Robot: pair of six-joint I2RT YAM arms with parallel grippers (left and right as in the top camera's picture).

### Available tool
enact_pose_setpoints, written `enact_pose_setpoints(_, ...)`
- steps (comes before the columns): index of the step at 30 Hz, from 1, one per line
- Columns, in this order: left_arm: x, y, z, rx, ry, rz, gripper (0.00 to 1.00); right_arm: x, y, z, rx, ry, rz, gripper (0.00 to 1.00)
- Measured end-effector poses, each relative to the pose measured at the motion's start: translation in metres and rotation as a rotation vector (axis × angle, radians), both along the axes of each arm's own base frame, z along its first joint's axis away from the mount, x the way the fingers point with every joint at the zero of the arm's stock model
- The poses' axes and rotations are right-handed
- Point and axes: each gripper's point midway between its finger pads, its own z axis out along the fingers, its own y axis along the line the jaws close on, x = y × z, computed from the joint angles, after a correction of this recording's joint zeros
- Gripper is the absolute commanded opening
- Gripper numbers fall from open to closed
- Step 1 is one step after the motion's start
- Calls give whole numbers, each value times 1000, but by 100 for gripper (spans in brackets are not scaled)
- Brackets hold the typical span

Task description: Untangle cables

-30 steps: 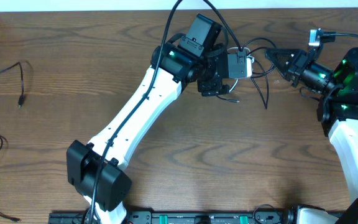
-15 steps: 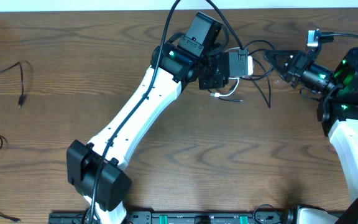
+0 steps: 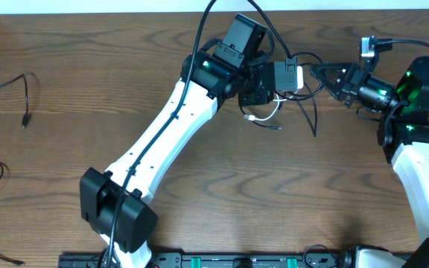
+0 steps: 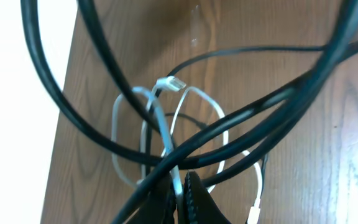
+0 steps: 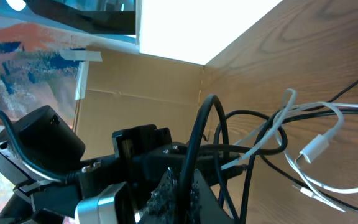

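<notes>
Wooden table (image 3: 199, 193): one white cable (image 4: 170, 83), two loose black cables (image 3: 25, 97) left.

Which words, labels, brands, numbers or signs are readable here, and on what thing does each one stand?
No text can be read in any view.
The white cable and the black cables show no print.
The blue and orange picture in the right wrist view is blurred; no letters can be made out.
</notes>
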Motion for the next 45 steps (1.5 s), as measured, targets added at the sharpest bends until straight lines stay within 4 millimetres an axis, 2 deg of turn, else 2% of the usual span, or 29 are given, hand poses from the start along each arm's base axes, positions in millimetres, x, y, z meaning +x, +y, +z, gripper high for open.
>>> enact_pose_setpoints(8, 16, 17, -4, 75, -50, 84, 7, 1, -1, -1, -7, -8, -4, 1)
enact_pose_setpoints(11, 27, 31, -5, 93, -53, 149, 8, 4, -7, -4, -22, -12, -29, 1)
enact_pose_setpoints(14, 41, 53, -5, 95, -42, 242, 7, 8, -17, -10, -43, -5, -71, 1)
enact_pose_setpoints(17, 60, 86, -2, 81, -26, 366, 7, 12, -33, -20, -70, 18, -126, 1)
enact_pose_setpoints(19, 73, 118, 6, 65, -22, 468, 8, 15, -47, -27, -90, 33, -171, 1)
enact_pose_setpoints(21, 86, 162, 20, 33, -25, 602, 7, 18, -59, -30, -107, 30, -207, 1)
enact_pose_setpoints(23, 88, 189, 29, 12, -20, 682, 8, 19, -65, -31, -117, 26, -225, 1)
enact_pose_setpoints(25, 90, 213, 36, -15, -11, 761, 7, 20, -71, -32, -125, 22, -239, 1)
enact_pose_setpoints(28, 87, 229, 37, -39, 24, 812, 8, 20, -72, -32, -130, 18, -245, 1)
enact_pose_setpoints(30, 81, 225, 33, -57, 72, 800, 7, 20, -72, -32, -134, 13, -244, 1)
enact_pose_setpoints(33, 72, 207, 31, -76, 115, 735, 9, 20, -72, -33, -137, 11, -245, 1)
enact_pose_setpoints(34, 68, 198, 31, -82, 124, 700, 16, 20, -72, -33, -137, 11, -244, 1)
enact_pose_setpoints(37, 58, 172, 32, -97, 142, 604, 49, 20, -72, -33, -137, 11, -245, 1)
enact_pose_setpoints(38, 54, 162, 32, -103, 147, 573, 57, 20, -72, -33, -136, 11, -244, 1)
enact_pose_setpoints(42, 39, 130, 32, -112, 167, 483, 64, 21, -72, -32, -137, 10, -244, 1)
enact_pose_setpoints(45, 30, 112, 29, -108, 180, 433, 65, 20, -72, -32, -136, 11, -244, 1)
